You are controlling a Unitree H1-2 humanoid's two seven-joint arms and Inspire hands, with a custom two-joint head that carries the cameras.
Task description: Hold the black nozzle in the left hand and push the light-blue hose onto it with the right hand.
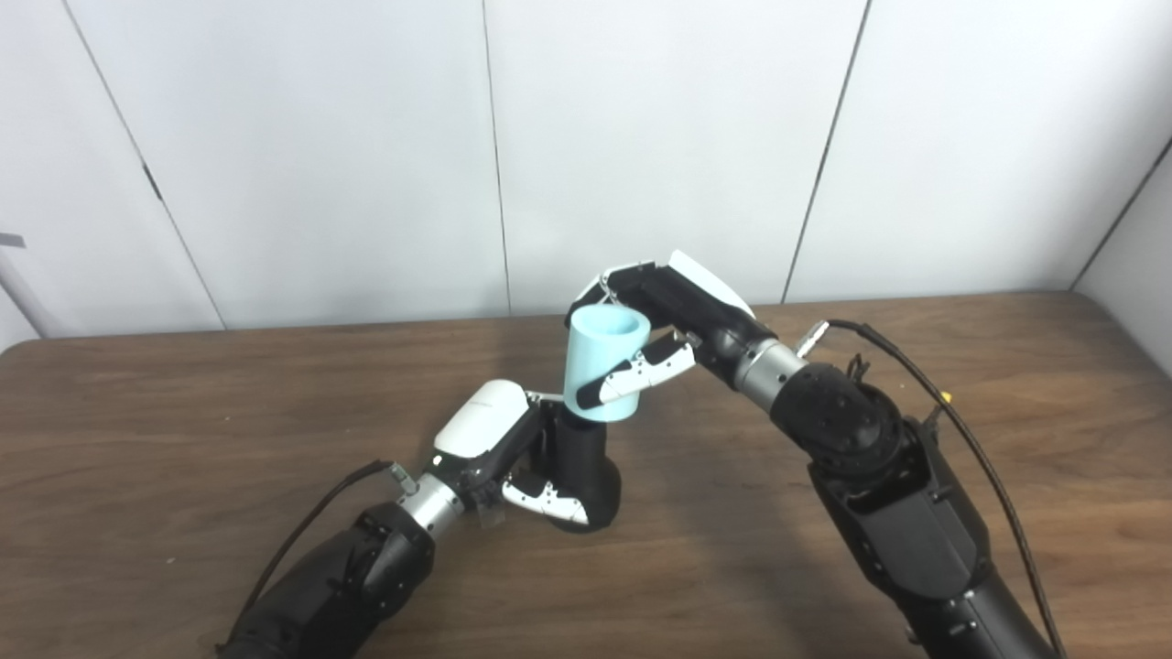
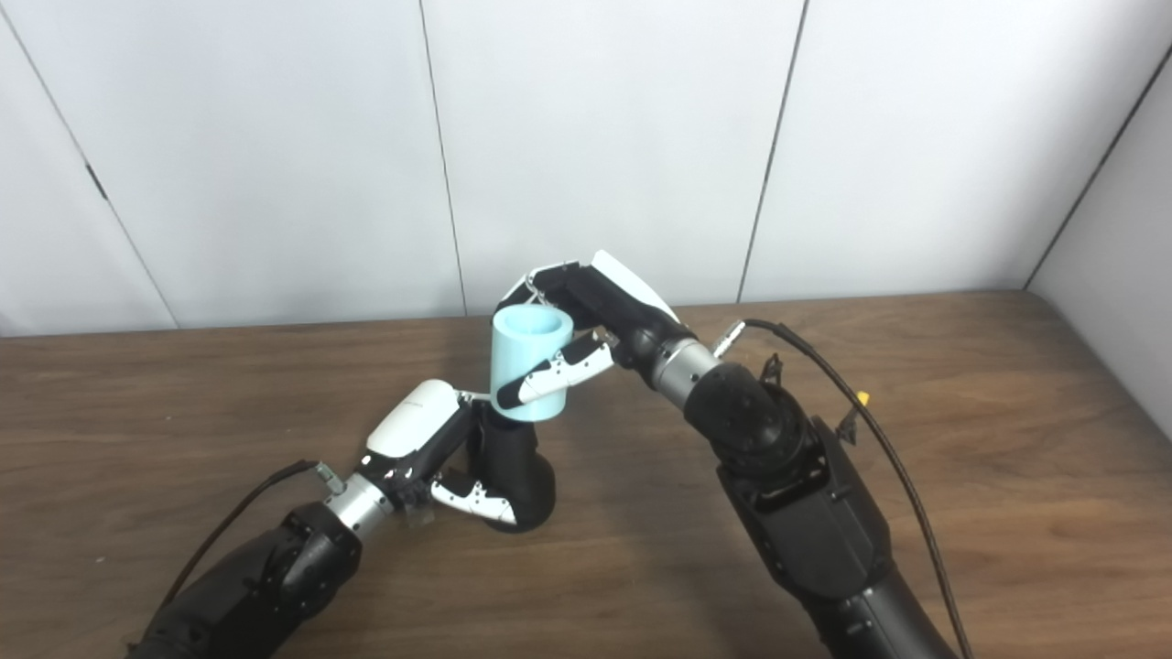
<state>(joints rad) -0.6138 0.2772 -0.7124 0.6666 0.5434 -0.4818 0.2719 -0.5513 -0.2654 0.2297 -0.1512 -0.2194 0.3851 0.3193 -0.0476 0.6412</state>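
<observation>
The black nozzle (image 1: pixel 584 458) stands upright on the wooden table (image 1: pixel 183 412), its flared base down. My left hand (image 1: pixel 499 448) is shut on its lower part, thumb across the front. The light-blue hose (image 1: pixel 604 364), a short wide tube with its open end up, sits over the nozzle's top, tilted a little. My right hand (image 1: pixel 655 320) is shut on the hose from behind and the right, thumb across its front. The nozzle's upper end is hidden inside the hose.
White wall panels (image 1: pixel 641 137) rise right behind the table's far edge. A black cable (image 1: pixel 916 366) runs along my right forearm, another one (image 1: pixel 302 535) along my left forearm.
</observation>
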